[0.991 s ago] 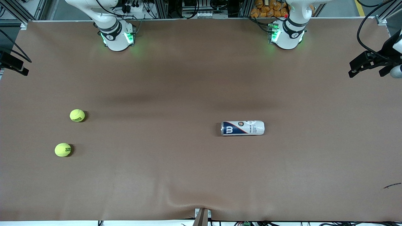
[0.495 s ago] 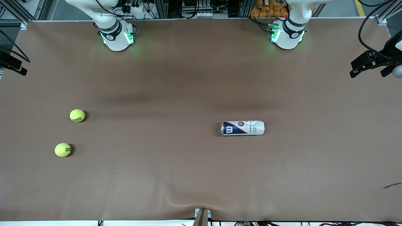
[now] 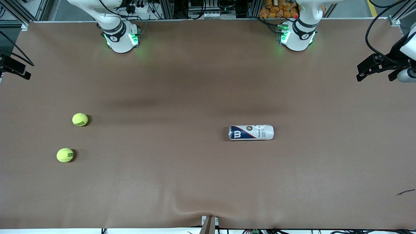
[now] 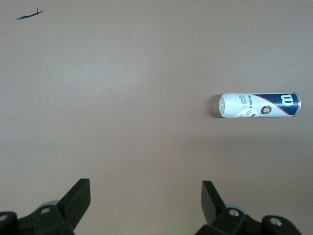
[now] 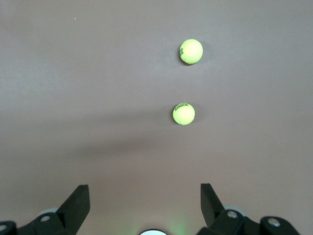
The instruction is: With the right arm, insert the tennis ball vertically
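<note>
**Both grippers open and aloft; balls and can on the table**

Ordered across the front view, from my right arm's end of the table to my left arm's end.

My right gripper hangs in the air at the table's edge at my right arm's end, high over the brown table. Its fingers are spread wide and hold nothing; the right wrist view looks down between them at both balls.

Two yellow-green tennis balls lie near that end, apart from each other. The far ball is farther from the front camera; the near ball lies closer to it.

The can, white and blue, lies on its side toward my left arm's end, well apart from the balls. Its long axis runs along the table's length, blue end toward the balls.

My left gripper hovers over the table's edge at my left arm's end. Its fingers are likewise spread and empty, with the can in the left wrist view.

A small dark scrap lies near the corner closest to the front camera.
</note>
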Motion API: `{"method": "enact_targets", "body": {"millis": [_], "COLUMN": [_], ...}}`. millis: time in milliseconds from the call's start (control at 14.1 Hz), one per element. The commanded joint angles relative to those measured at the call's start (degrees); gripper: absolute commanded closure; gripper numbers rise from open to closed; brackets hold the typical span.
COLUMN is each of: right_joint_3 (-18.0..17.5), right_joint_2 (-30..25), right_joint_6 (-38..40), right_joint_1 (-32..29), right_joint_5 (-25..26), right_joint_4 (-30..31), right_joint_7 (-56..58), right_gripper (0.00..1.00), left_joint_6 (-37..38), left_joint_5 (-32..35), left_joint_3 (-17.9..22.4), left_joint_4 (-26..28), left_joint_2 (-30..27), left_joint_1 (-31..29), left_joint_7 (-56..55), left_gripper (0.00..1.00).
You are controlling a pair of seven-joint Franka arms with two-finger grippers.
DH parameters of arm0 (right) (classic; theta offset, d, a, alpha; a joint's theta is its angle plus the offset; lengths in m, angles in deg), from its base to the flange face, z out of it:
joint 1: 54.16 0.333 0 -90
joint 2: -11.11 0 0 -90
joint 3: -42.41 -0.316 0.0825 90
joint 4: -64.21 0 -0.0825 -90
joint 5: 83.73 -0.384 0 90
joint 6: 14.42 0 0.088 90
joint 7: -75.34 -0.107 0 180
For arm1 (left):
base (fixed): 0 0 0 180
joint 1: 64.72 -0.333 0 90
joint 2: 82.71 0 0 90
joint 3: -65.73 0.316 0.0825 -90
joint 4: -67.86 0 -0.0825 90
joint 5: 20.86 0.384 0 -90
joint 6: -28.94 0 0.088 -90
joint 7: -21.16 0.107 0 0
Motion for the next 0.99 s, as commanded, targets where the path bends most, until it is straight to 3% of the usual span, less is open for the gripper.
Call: {"method": "enact_targets", "body": {"millis": [0, 920], "right_joint_3": [-0.27, -0.27], "right_joint_2": [0.54, 1.42], "right_joint_6": [0.40, 0.40], "right_joint_1": [-0.50, -0.33], "right_joint_5": [0.66, 1.36], "right_joint_4": [-1.39, -1.47], "right_joint_7": [-0.08, 0.10], "right_gripper": [0.00, 0.00], "left_joint_6": [1.24, 2.29], "left_joint_5": [0.86, 0.24], "left_joint_3": [-0.39, -0.39], "left_joint_4": [-1.40, -1.67], "left_joint_2": [0.65, 0.21], "left_joint_1": [-0.34, -0.34], "left_joint_7": [0.10, -0.25], "left_gripper": [0.00, 0.00]}}
